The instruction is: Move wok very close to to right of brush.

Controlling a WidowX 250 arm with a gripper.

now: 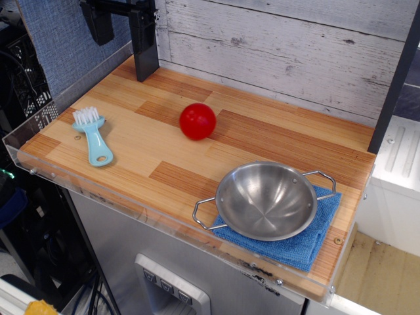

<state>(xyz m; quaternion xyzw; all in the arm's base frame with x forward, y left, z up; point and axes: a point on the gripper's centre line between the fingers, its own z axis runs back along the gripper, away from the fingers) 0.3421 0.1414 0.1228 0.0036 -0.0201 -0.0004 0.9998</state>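
Note:
The wok [266, 199], a shiny steel bowl with two wire loop handles, sits on a folded blue cloth [310, 244] at the front right of the wooden counter. The brush [93, 136], light blue with white bristles, lies at the left side of the counter, bristles toward the back, far from the wok. My gripper [121, 29] hangs at the back left above the counter, behind the brush. Its two black fingers are spread apart and hold nothing.
A red ball [197, 121] lies on the counter [151, 157] between the brush and the wok, toward the back. A clear plastic lip [39, 167] runs along the left and front edges. A whitewashed plank wall [282, 52] closes the back.

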